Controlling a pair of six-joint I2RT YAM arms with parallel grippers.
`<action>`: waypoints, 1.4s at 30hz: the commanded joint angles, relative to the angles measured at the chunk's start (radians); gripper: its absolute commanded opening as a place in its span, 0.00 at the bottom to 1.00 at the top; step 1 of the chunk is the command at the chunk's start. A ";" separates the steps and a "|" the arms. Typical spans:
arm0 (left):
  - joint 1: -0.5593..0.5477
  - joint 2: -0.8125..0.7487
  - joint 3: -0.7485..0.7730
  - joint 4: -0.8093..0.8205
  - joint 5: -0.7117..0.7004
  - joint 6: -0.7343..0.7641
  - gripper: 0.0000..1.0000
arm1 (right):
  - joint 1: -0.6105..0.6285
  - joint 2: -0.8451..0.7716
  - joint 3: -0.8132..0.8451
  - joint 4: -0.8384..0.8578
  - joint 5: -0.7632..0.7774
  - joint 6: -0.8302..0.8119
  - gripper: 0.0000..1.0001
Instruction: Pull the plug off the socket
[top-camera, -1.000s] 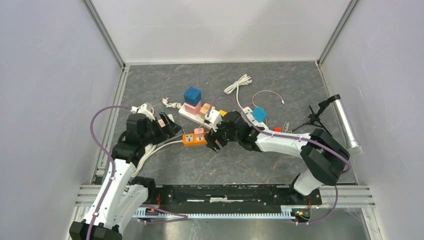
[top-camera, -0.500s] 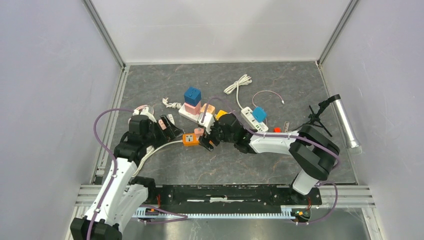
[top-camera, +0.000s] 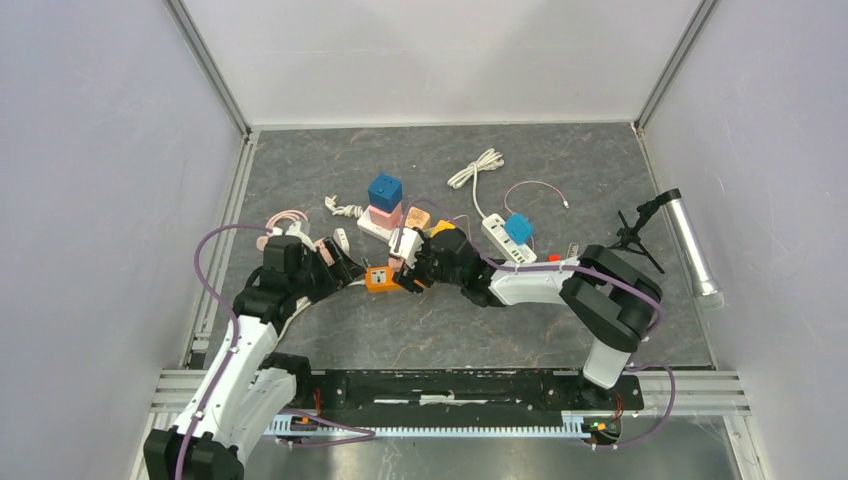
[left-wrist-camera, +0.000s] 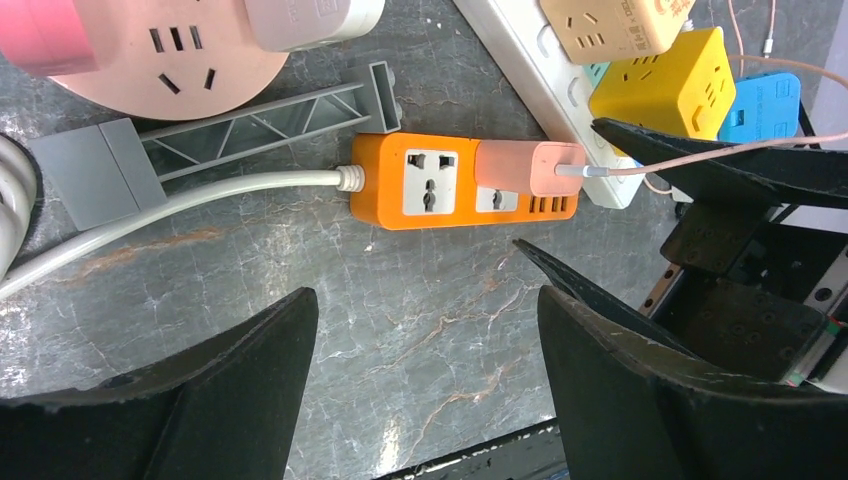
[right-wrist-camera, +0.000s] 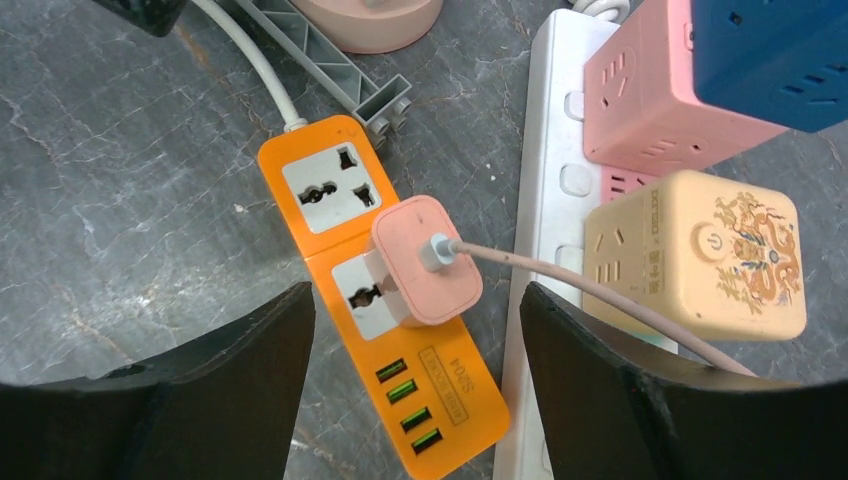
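Observation:
An orange power strip (top-camera: 380, 278) lies on the table, also in the left wrist view (left-wrist-camera: 460, 182) and the right wrist view (right-wrist-camera: 385, 310). A pink plug (right-wrist-camera: 425, 260) with a pink cable sits in its second socket; it also shows in the left wrist view (left-wrist-camera: 530, 167) and from above (top-camera: 397, 263). My right gripper (top-camera: 408, 280) is open just above the strip's USB end, jaws either side of it, touching nothing. My left gripper (top-camera: 345, 270) is open and empty, just left of the strip near its white cord (left-wrist-camera: 180, 215).
A white power strip (right-wrist-camera: 550, 200) with pink (right-wrist-camera: 655, 100), blue (top-camera: 385, 190) and beige (right-wrist-camera: 700, 255) cube adapters lies close beside the orange one. A round pink socket (left-wrist-camera: 150, 50), grey bracket (left-wrist-camera: 250, 120), second white strip (top-camera: 500, 238) and metal cylinder (top-camera: 690, 250) lie around.
My right gripper has moved left, from right of the orange strip to over its USB end. The left gripper shifted slightly toward the strip. The plug stays seated.

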 joint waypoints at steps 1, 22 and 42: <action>0.005 0.000 -0.008 0.041 0.033 -0.033 0.86 | -0.001 0.045 0.061 0.064 -0.028 -0.066 0.79; -0.064 0.147 -0.074 0.158 -0.010 -0.117 0.74 | 0.027 -0.038 -0.028 0.010 -0.090 0.090 0.34; -0.295 0.335 -0.046 0.221 -0.302 -0.189 0.63 | 0.017 0.070 0.116 -0.099 -0.099 0.041 0.48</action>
